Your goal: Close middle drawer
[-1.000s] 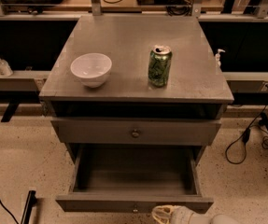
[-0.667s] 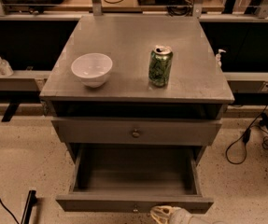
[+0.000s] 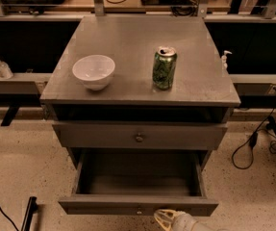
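The middle drawer (image 3: 99,206) of the grey cabinet (image 3: 128,32) is pulled far out. Its inside is empty and its flat grey front, with a small round knob (image 3: 138,210), faces me near the bottom edge. The upper drawer front (image 3: 94,135) above it is nearly shut. The lowest drawer is hidden beneath the open one. My gripper (image 3: 166,219), pale cream, comes in from the bottom edge. It sits just below and right of the middle drawer's knob, close to the drawer front.
A white bowl (image 3: 94,71) and a green can (image 3: 164,68) stand on the cabinet top. A black cable (image 3: 245,150) lies on the speckled floor at right, and a black bar (image 3: 28,213) at lower left. Shelving rails run behind the cabinet.
My gripper has moved slightly forward against the front of the middle drawer. The drawer is slightly less open than before.
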Controlling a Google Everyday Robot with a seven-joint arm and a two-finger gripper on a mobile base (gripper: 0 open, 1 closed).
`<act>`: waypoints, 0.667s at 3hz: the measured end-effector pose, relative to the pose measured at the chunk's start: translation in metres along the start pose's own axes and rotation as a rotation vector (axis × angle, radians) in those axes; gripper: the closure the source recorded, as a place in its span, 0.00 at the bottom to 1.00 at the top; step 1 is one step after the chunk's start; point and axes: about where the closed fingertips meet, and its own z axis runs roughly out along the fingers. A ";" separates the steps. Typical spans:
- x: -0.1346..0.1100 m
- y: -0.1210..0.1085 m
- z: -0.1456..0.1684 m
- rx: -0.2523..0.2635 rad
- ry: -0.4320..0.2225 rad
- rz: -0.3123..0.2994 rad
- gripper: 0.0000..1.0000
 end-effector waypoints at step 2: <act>0.006 -0.019 0.002 0.044 0.002 0.006 1.00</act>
